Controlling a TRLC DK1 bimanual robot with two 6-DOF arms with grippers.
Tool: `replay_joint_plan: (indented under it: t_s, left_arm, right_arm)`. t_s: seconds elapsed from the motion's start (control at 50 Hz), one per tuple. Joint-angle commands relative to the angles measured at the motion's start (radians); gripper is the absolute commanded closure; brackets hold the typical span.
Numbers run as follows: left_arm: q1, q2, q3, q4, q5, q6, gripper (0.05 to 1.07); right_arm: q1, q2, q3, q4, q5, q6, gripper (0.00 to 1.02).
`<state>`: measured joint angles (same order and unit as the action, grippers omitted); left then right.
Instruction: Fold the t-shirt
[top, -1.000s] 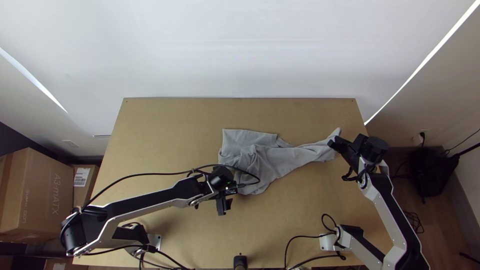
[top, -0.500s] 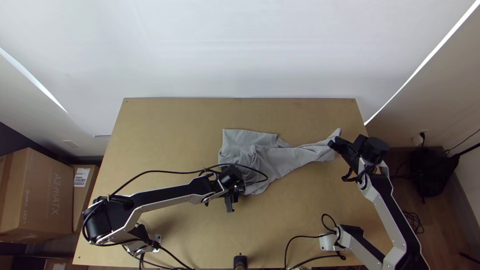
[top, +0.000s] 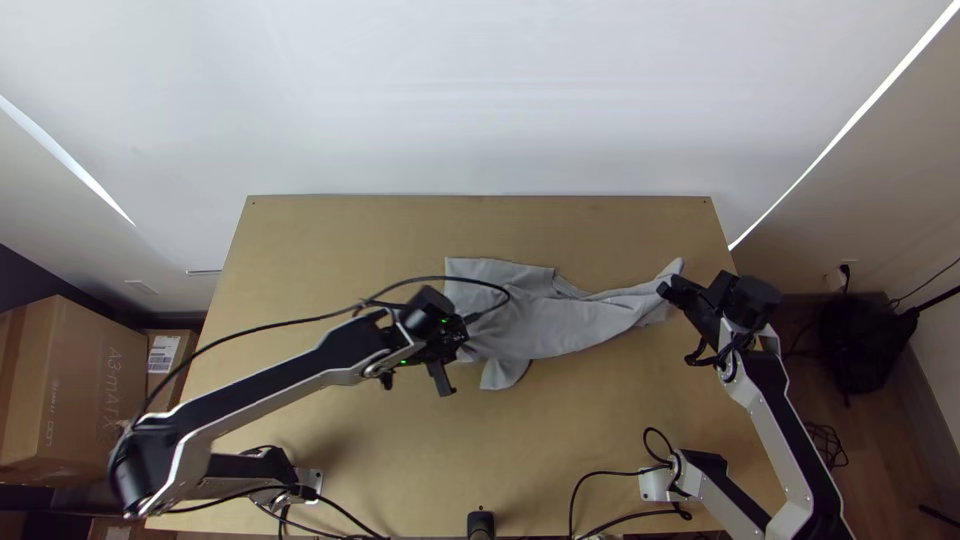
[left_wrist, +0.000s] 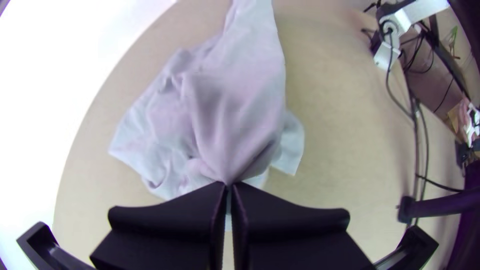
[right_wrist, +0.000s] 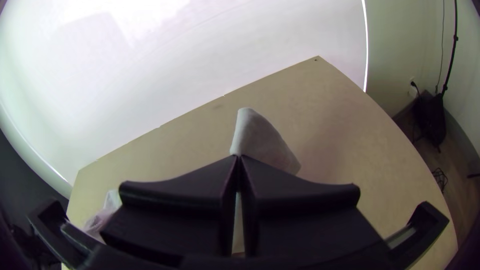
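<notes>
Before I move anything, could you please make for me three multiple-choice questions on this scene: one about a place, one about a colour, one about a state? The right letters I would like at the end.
1. Where is the right end effector?
A. Beside the left arm's base
B. At the shirt's end nearest the table's right edge
C. Over the table's far left corner

2. What colour is the shirt?
A. Red
B. Black
C. Grey

3. How is the left end effector?
A. Shut on the shirt
B. Wide open above the shirt
C. Shut on a cable

Key:
1. B: the top view shows it there, at the narrow, drawn-out end.
2. C: the cloth is plain light grey in the top view.
3. A: in the left wrist view, the fingers meet and the folds run together into them.
</notes>
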<state>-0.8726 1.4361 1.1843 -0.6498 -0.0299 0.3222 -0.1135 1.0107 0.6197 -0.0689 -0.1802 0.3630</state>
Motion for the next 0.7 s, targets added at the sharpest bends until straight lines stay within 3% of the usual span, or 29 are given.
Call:
replay_joint_plan:
  t_s: [0.0,0.16,0.44,0.58,0.68]
  left_arm:
    - [0.009,-0.125,0.057,-0.086,0.01,-0.046,1.05]
    - [0.027,-0.26,0.1,-0.22,0.008,-0.091,1.05]
    - [0.047,-0.525,0.061,-0.34,0.008,-0.141,1.05]
    - [0.076,-0.566,0.012,-0.352,0.01,-0.14,1.05]
    - [0.095,-0.562,-0.054,-0.335,0.038,-0.117,1.05]
  right_arm:
    - [-0.005,-0.072,0.014,-0.054,0.004,0.013,1.0]
    - [0.041,-0.274,0.034,-0.144,-0.038,0.004,1.0]
    - [0.321,-0.554,0.207,-0.384,-0.044,0.008,1.0]
    - [0.311,-0.491,0.221,-0.388,-0.024,0.031,1.0]
    - [0.279,-0.396,0.216,-0.376,-0.016,0.083,1.0]
